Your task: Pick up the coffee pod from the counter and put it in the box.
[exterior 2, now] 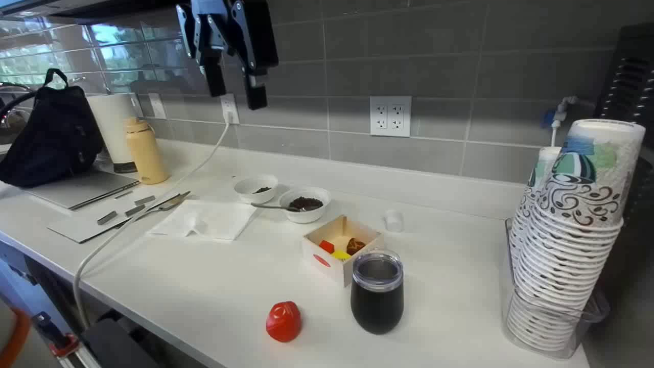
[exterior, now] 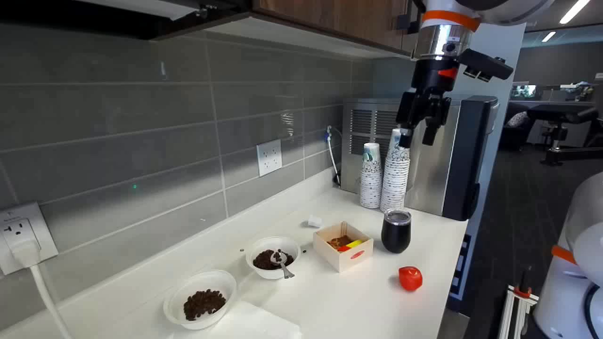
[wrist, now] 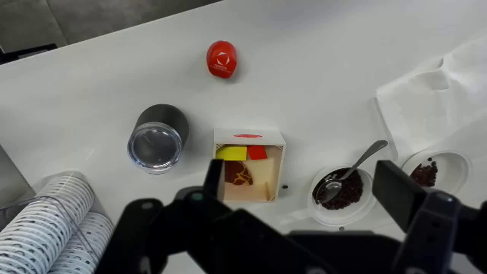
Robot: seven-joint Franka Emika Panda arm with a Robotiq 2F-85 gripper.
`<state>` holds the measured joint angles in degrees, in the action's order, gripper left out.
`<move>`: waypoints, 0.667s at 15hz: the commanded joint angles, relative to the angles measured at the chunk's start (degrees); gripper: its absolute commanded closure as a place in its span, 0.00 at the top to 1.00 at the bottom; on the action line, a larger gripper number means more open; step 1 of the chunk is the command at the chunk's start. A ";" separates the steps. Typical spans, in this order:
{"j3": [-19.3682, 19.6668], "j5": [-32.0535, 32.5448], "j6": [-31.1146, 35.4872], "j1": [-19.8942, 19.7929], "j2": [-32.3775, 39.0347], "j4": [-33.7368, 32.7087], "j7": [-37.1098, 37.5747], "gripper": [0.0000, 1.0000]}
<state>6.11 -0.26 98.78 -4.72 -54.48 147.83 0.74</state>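
The coffee pod, a tiny white capsule point(exterior: 314, 221), lies on the counter between the box and the wall. It also shows in an exterior view point(exterior 2: 394, 221). In the wrist view it does not show. The box point(exterior: 346, 261) is a small pale square carton with low walls, holding yellow, red and brown pieces. It shows in an exterior view point(exterior 2: 332, 267) and the wrist view point(wrist: 228, 136). My gripper point(exterior: 417, 139) is high above the counter, open and empty. It also shows in an exterior view point(exterior 2: 236, 93). In the wrist view its fingers point(wrist: 302, 182) are wide apart.
A black tumbler point(exterior 2: 377, 306) stands beside the box. A red ball point(exterior 2: 284, 321) lies near the counter's front edge. Two white bowls point(exterior: 220, 278) point(exterior: 254, 268) hold dark bits, one with a spoon. Tall paper cup stacks point(exterior: 395, 183) stand by a steel machine point(exterior: 431, 174).
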 commanded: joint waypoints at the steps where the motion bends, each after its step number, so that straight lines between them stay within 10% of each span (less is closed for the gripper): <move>1: -0.26 -0.25 -0.14 -0.40 0.11 -0.16 -0.28 1.00; 10: 4.60 -0.34 15.59 -1.32 16.89 1.64 -3.63 1.00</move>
<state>9.06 -0.27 107.54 -5.82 -45.13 149.88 0.38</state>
